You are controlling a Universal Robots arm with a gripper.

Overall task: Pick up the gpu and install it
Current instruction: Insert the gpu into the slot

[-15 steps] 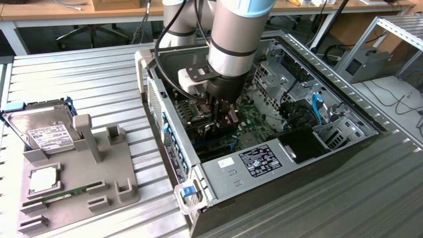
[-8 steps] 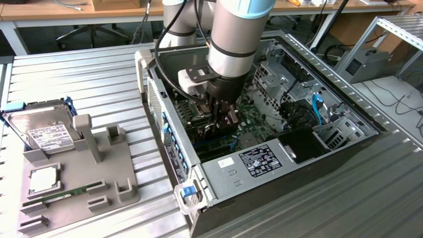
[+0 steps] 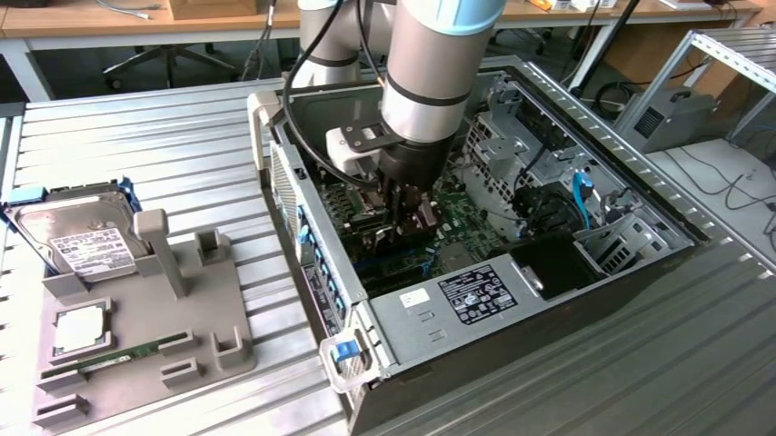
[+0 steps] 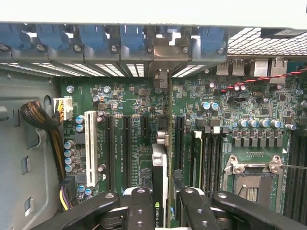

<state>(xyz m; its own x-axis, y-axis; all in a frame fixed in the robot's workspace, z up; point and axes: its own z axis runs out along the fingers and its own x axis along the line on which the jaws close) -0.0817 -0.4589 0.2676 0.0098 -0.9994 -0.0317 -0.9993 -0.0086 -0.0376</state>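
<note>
Big open PC case (image 3: 424, 318) on the desk (image 3: 145, 145), one arm (image 3: 431, 73) down inside it. At the exterior view's left sits one gray tray (image 3: 218, 327) with one hard drive (image 3: 79, 241) and one RAM stick (image 3: 127, 352). In the wrist view the end effector (image 4: 164, 196) is clamped on the gpu (image 4: 159, 167). The card stands on edge over the motherboard (image 4: 134, 143), long axis parallel to the slots, pointing at the blue rear clips (image 4: 91, 36).

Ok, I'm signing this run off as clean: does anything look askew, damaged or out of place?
Nothing stands out. The gpu sits upright and straight in the gripper, parallel to the motherboard slots; the hard drive and RAM stick rest in their gray holder.
</note>
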